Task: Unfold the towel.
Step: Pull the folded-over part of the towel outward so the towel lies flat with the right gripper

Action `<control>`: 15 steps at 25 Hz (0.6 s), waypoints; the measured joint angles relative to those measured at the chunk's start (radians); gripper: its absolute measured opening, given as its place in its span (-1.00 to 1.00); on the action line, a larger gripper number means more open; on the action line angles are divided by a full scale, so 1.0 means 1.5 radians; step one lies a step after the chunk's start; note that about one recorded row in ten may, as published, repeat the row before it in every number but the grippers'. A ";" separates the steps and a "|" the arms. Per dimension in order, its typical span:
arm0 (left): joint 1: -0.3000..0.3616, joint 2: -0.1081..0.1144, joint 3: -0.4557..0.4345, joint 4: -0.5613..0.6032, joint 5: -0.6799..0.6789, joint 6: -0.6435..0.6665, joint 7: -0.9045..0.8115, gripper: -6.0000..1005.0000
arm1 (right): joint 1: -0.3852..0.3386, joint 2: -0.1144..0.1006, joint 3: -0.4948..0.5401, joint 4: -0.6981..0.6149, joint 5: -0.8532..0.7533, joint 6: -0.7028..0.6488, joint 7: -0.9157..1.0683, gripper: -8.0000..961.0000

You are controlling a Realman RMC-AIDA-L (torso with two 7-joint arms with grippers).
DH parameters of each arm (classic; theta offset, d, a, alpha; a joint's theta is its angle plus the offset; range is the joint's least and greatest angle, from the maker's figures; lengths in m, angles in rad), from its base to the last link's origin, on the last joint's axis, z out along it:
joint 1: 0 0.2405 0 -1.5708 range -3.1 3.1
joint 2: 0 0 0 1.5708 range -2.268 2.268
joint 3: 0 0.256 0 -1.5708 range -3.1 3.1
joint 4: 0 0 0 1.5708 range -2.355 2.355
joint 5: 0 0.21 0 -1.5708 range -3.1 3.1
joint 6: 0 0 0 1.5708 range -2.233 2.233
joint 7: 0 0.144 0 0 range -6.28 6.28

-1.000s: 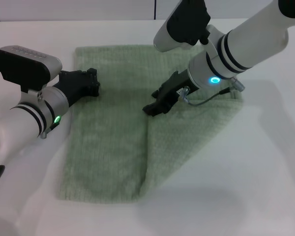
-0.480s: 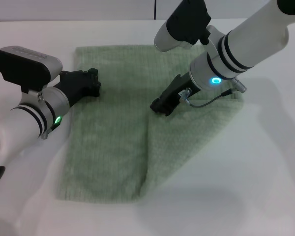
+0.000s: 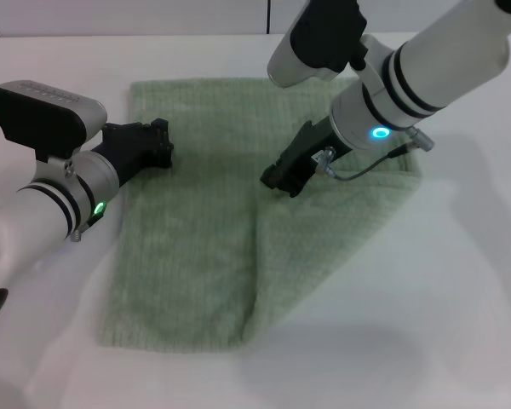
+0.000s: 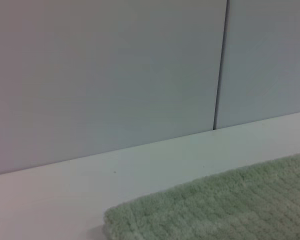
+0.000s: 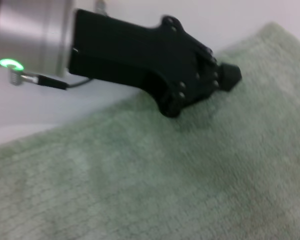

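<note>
The pale sage-green towel [image 3: 196,230] lies on the white table, with a doubled-over part [image 3: 332,230] on its right side and a fold line running toward the front edge. My left gripper [image 3: 159,141] is at the towel's left edge with its fingers together. It also shows in the right wrist view [image 5: 225,76], its tip down at the cloth [image 5: 165,175]. My right gripper [image 3: 277,181] closes on the cloth at the towel's middle, at the top of the fold line. The left wrist view shows a towel corner [image 4: 220,210].
The white table [image 3: 460,324] extends around the towel on all sides. A grey panelled wall [image 4: 115,75] stands behind the table's far edge. A thin cable [image 3: 370,166] hangs from my right wrist over the towel.
My right gripper has closed its fingers at the top of the fold line. The towel and my left arm have stayed as they were.
</note>
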 joint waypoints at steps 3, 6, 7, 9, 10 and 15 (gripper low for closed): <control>0.000 0.000 0.000 0.000 0.000 0.000 0.000 -0.99 | -0.014 0.000 0.001 -0.042 -0.009 0.031 0.000 -0.98; 0.000 0.000 0.000 0.000 0.001 0.000 0.000 -0.99 | -0.041 -0.002 0.001 -0.126 -0.033 0.087 0.000 -0.98; 0.000 0.000 0.000 0.000 0.001 0.000 0.000 -0.99 | -0.052 -0.002 0.000 -0.157 -0.043 0.108 -0.001 -0.98; 0.000 0.000 0.000 0.000 0.002 0.000 0.000 -0.99 | -0.075 -0.002 -0.003 -0.223 -0.057 0.153 -0.009 -0.98; 0.000 0.000 0.000 -0.001 0.002 0.000 0.000 -0.99 | -0.097 -0.002 -0.005 -0.295 -0.061 0.204 -0.018 -0.98; 0.001 0.000 0.000 -0.002 0.002 0.000 0.000 -0.98 | -0.127 -0.001 -0.007 -0.419 -0.067 0.311 -0.029 -0.98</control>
